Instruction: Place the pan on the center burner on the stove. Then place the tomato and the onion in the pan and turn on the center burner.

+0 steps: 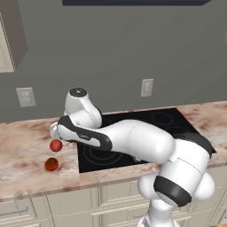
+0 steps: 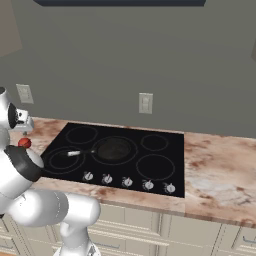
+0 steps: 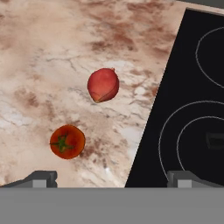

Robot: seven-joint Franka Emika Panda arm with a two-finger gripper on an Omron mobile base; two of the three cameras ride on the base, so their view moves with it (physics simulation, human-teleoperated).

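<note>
1. Right base view shows a marbled pink-brown counter (image 2: 220,175) running along a grey wall (image 2: 150,60), with pale cabinet fronts (image 2: 200,235) below it.
2. Set into the counter is the stove (image 2: 165,175), a flat black glass cooktop with grey rings and a row of small silver knobs (image 2: 127,182) along its near edge.
3. The pan (image 2: 114,149) sits on the centre burner, its long thin handle pointing left across the glass toward the left front ring.
4. Two wall outlets (image 2: 145,103) are mounted above the counter, one behind the stove and one further left.
5. In the left base view, the onion (image 1: 56,145) and the tomato (image 1: 51,164) lie on the counter left of the stove, near each other but not touching, the tomato closer to the counter's front edge.
6. The arm rises from the base, folds over the stove's left part and reaches left, so the hand hangs above the counter over the two balls.
7. In the hand view, the gripper (image 3: 111,179) looks down on the counter beside the stove edge; its dark fingertips (image 3: 41,178) stand wide apart, holding nothing.
8. There the onion lies above the tomato in the picture, both left of the black glass.
</note>
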